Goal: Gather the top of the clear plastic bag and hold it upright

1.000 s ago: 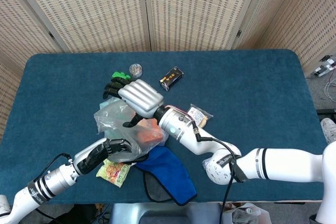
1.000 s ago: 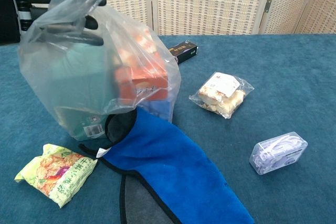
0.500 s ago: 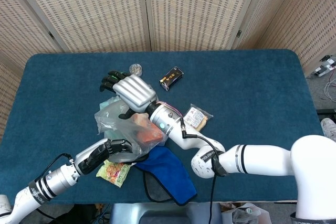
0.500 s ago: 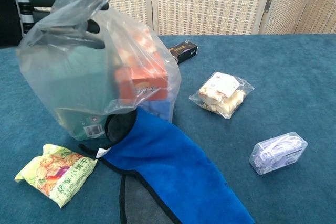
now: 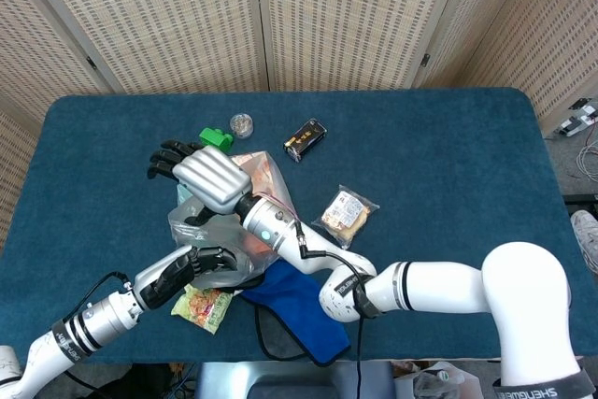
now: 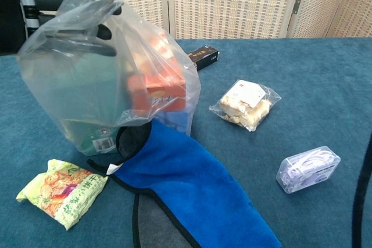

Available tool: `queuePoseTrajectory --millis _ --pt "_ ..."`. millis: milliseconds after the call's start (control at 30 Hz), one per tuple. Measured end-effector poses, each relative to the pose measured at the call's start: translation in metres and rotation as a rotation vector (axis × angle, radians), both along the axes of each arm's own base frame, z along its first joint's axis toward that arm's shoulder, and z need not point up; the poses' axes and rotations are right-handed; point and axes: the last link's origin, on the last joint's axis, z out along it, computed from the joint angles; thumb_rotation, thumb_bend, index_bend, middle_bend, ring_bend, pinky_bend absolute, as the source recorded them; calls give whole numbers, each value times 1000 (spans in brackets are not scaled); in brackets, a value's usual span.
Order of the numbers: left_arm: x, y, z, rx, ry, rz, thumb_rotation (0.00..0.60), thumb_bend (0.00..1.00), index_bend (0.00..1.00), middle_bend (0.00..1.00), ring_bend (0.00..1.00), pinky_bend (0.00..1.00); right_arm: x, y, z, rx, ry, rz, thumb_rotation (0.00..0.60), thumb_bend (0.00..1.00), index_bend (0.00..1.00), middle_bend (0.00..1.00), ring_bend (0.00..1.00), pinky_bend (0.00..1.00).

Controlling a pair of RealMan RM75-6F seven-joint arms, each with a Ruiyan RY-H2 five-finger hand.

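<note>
Bag (image 6: 110, 79) stands upright on the worktop (image 5: 448, 165), stuffed with an orange box and a green pack, its top bunched into a twist up at the left in the chest view. Left hand (image 5: 192, 268) grips the plastic at the bag's near side, fingers curled into the film. Right hand (image 5: 201, 178) hovers over the mouth, dark fingers spread, grasping nothing that shows. So the gathering looks mostly done, with the neck pinched together, but only one hand seems to have it; what is left, by the look of it, is closing the right hand round the neck and steadying it. Blue cloth (image 6: 192, 190) lies against the bag's base.
</note>
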Motion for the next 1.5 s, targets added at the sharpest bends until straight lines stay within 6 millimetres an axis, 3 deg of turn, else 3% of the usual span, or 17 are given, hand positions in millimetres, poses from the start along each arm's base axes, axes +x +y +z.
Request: queuePoseTrajectory --millis 333,667,767,967,1233,1500 --pt "-3 0 1 -2 0 7 76 88 384 309 296 163 -13 3 6 62 70 -23 600 0 297 182 81 250" --pt "-3 -1 2 2 -5 9 78 88 384 314 296 162 -17 0 3 127 206 -35 600 3 297 150 33 169" --pt "-3 -1 3 3 -7 11 78 88 384 314 296 162 -17 -2 3 118 210 -42 600 60 309 162 31 169" --pt "-2 -1 2 0 -11 9 78 88 384 314 296 162 -17 -4 1 109 217 -53 600 175 429 255 37 169" --pt "-3 -1 3 3 -10 15 79 88 384 314 296 162 -13 -2 -1 85 144 -45 600 285 641 425 174 170" --pt "-5 -1 3 2 -10 18 78 88 384 314 296 162 -24 -9 8 35 74 -72 600 352 683 459 208 171"
